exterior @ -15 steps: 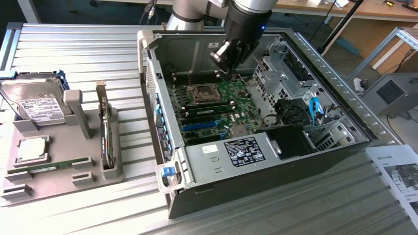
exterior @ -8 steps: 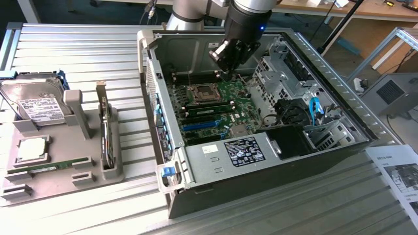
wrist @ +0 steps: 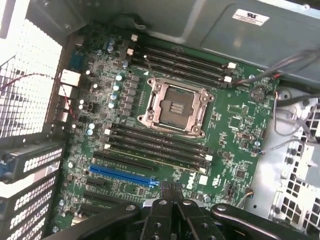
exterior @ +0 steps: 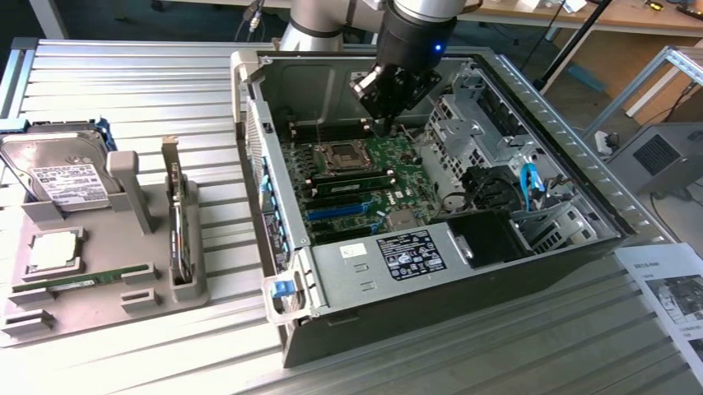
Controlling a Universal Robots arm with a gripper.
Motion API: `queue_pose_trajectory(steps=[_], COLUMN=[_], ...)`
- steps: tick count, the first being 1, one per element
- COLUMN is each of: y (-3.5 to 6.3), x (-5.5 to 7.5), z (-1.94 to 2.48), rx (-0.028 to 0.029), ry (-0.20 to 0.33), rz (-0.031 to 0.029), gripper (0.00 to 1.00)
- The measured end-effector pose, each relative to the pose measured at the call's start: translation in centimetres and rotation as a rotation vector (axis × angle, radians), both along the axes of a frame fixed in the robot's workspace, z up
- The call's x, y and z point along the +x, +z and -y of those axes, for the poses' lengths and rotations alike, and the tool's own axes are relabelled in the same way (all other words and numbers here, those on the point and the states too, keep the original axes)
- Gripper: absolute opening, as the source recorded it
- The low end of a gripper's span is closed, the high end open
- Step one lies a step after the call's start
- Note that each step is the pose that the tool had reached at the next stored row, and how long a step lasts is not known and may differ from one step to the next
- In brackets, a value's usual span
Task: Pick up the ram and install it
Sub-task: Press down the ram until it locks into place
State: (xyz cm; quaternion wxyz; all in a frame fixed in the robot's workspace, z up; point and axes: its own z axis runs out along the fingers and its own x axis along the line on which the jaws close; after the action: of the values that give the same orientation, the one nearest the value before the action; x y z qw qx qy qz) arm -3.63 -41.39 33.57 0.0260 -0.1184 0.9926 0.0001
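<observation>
Black and closed with nothing between its fingers, the gripper (exterior: 381,123) hangs inside the open computer case (exterior: 615,222), over the far part of the motherboard (exterior: 374,177); in the wrist view its two fingertips (wrist: 171,192) meet pad to pad above the board's near edge. One ram (exterior: 354,178) appears already seated in a slot beside the processor socket (exterior: 342,151), showing in the exterior view as a green strip among the dark slots, and in the wrist view as a paler line along a slot in the nearer bank (wrist: 172,161); this looks like an installed stick, though I cannot be certain. The socket (wrist: 172,107) sits between two banks of long memory slots, four on each side, so the sticks stand close to the processor. Outside the case, on the exterior view's left, a grey fixture tray (exterior: 66,284) holds parts in moulded pockets, likely so each sits at a known pose for picking: a second ram (exterior: 82,281) lying along its channel, one hard drive (exterior: 58,169) leaning at the far end, one square processor-like chip (exterior: 52,251), and one expansion card (exterior: 176,222) standing on edge. A printed sheet (exterior: 672,292) lies at the exterior view's right.
</observation>
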Motion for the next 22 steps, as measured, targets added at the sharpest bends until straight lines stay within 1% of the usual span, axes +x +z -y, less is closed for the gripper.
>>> queue_pose_trajectory(steps=[1,3,6,7,12,13,14,15,16,18,20,22], y=[0.0,0.0,0.0,0.0,0.0,-0.01,0.0,0.0,0.0,0.0,0.01,0.0], x=[0.0,0.0,0.0,0.0,0.0,-0.01,-0.02,-0.02,-0.02,-0.03,-0.02,0.04], z=[0.0,0.0,0.0,0.0,0.0,-0.01,0.0,0.0,0.0,0.0,0.0,0.0], rx=[0.0,0.0,0.0,0.0,0.0,0.0005,0.0006,0.0009,0.0009,0.0009,0.0005,0.0002], ry=[-0.02,-0.042,-0.102,-0.113,-0.115,-0.115,-0.115,-0.115,-0.115,-0.115,-0.115,-0.115], rz=[0.0,-0.0001,0.0,0.0,0.0004,0.0041,0.01,0.0136,0.0137,0.0136,0.0104,0.0015], gripper=[0.11,0.11,0.11,0.11,0.11,0.11,0.11,0.11,0.11,0.11,0.11,0.11])
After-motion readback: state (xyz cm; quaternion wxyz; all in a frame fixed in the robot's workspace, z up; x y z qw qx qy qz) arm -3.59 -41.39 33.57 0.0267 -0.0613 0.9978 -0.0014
